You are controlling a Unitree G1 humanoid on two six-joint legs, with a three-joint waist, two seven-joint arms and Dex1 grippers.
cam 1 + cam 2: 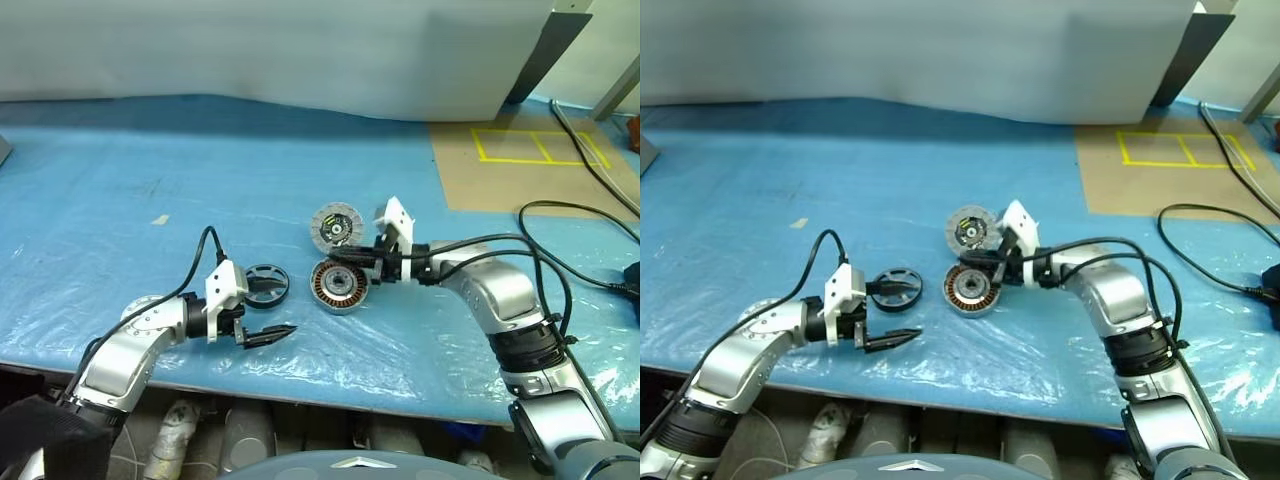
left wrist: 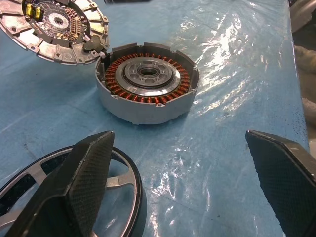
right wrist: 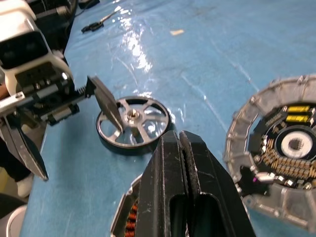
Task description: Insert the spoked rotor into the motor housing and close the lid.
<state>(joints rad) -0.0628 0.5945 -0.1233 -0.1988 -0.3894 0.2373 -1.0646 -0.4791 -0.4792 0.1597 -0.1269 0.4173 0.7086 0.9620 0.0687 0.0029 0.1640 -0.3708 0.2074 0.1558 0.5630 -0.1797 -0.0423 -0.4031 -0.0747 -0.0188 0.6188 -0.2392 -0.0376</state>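
The lid (image 1: 334,226) is swung back, inner face up, hinged at the far edge of the housing (image 1: 338,285) – so the copper-ringed well lies open for the wheel. That spoked wheel (image 1: 265,285) lies flat on the worktop (image 1: 150,180) just left of the housing, toward the near edge. The left tool (image 1: 262,321) stands wide, one finger (image 2: 79,180) over the wheel's rim, placed, I judge, to pick it up. The right tool (image 3: 182,148) is pinched closed on nothing, above the housing's right side. Crinkled blue plastic sheeting covers the worktop – a brown board with yellow tape sits at its far right corner, black cables along the right edge, a pale wall behind
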